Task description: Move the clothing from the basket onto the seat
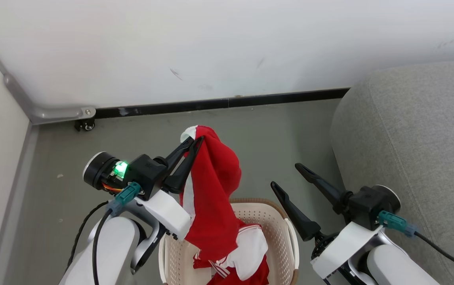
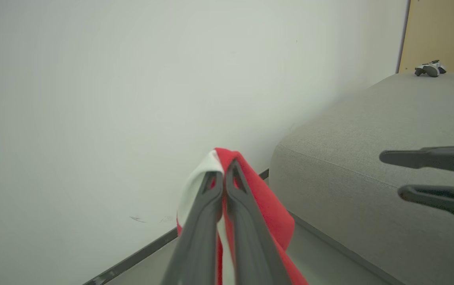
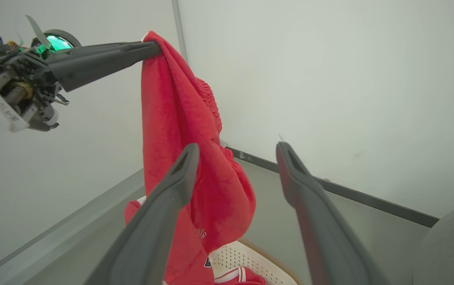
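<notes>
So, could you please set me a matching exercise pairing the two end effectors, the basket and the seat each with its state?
1. left end effector
2. right end effector
3. basket
4. seat

a. grey, upholstered
b. open, empty
c. shut on clothing
d. cream, red clothing inside

Pairs: 1-c, 2-b, 3-d, 4-a.

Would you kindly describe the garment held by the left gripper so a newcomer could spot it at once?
Find the grey sofa on the right; beside it on the floor stands the cream basket. Over it hangs a red garment, pinched at its white-edged top by the left gripper. The other clothes lie inside the basket.
</notes>
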